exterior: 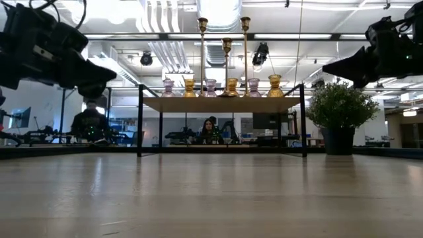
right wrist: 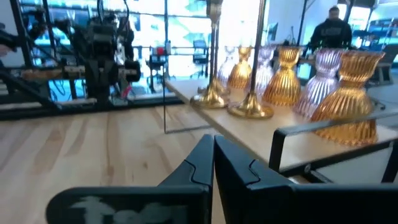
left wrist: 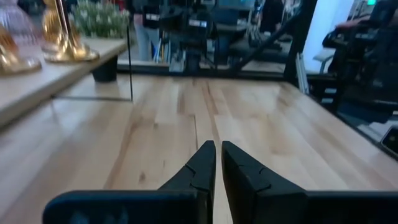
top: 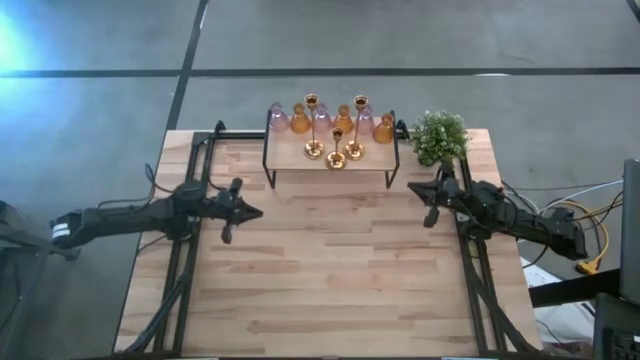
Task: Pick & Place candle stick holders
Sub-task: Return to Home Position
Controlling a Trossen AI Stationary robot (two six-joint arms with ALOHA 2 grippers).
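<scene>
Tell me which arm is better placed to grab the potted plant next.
Right, likely. The right gripper, shut, sits close by the plant; the left gripper, also shut, is beyond the shelf at its other end.

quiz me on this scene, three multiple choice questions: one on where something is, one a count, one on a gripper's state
1. Where do the gold candlesticks stand?
A) on the shelf
B) on the floor
C) on a chair

2. How many gold candlesticks are there?
A) one
B) three
C) five

3. The left gripper is:
A) open wide
B) shut on a candlestick
C) shut and empty

Answers:
1 A: the high view shows their round bases on the shelf's board, in front of the glass holders.
2 B: three thin gold stems rise above the shelf in the low view.
3 C: its wrist view shows the fingers together with nothing between them; the right gripper looks the same.
</scene>
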